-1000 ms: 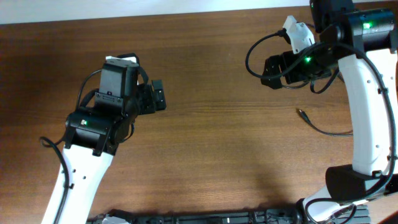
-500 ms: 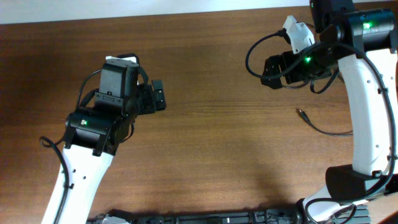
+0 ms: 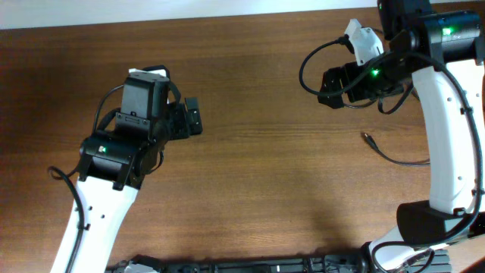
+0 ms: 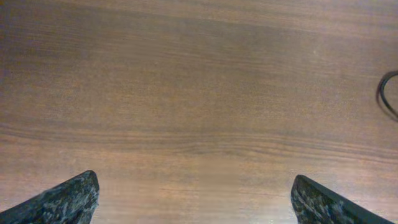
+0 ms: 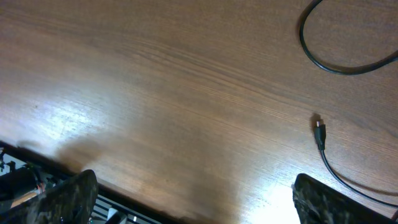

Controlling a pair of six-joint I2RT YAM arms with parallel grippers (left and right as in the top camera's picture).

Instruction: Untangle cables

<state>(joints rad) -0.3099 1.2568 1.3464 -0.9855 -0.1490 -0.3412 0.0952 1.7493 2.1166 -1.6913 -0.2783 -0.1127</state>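
One thin black cable lies on the wooden table at the right. Its small plug end [image 3: 366,137] points left, and the cord [image 3: 400,161] curves right and goes under my right arm. The right wrist view shows the plug [image 5: 319,129] and a curved stretch of cord [image 5: 333,65] at upper right. My right gripper [image 3: 327,82] hangs open and empty above the table, up and left of the plug; its fingers [image 5: 194,180] are wide apart. My left gripper [image 3: 193,117] is open and empty [image 4: 194,182] over bare wood, far left of the cable.
A thicker black wire loop [image 3: 303,67] hangs from my right arm. A black curve [image 4: 387,93] shows at the right edge of the left wrist view. A black rail [image 3: 250,266] runs along the table's front edge. The pale wall edge [image 3: 189,14] borders the far side.
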